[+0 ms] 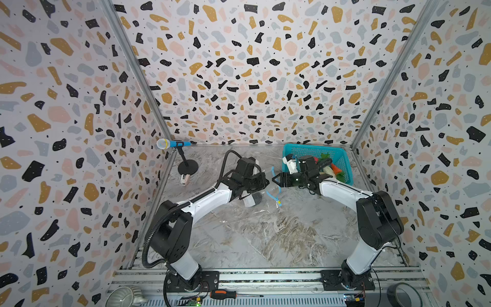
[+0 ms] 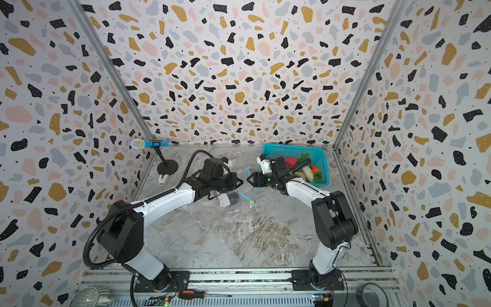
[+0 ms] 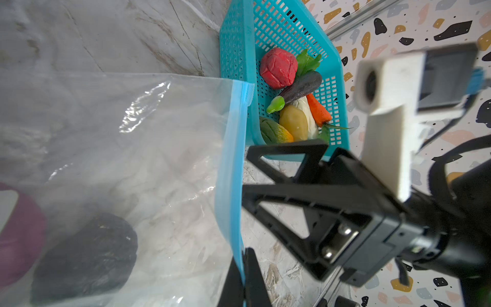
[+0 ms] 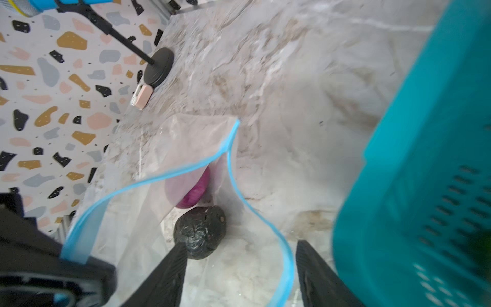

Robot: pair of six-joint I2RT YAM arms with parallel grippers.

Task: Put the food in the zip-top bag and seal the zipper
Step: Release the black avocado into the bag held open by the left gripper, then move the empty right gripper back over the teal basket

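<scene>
Zip-top bag lies mouth open, holds purple onion and dark wrinkled piece. Left gripper pinches its blue zipper; right gripper stands wide, empty.

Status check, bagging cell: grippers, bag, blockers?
Left gripper shut on zipper, holding zip-top bag mouth open. Right gripper open, empty, at the mouth. Purple onion and dark lumpy piece inside; rest in teal basket. Nothing blocking.
</scene>
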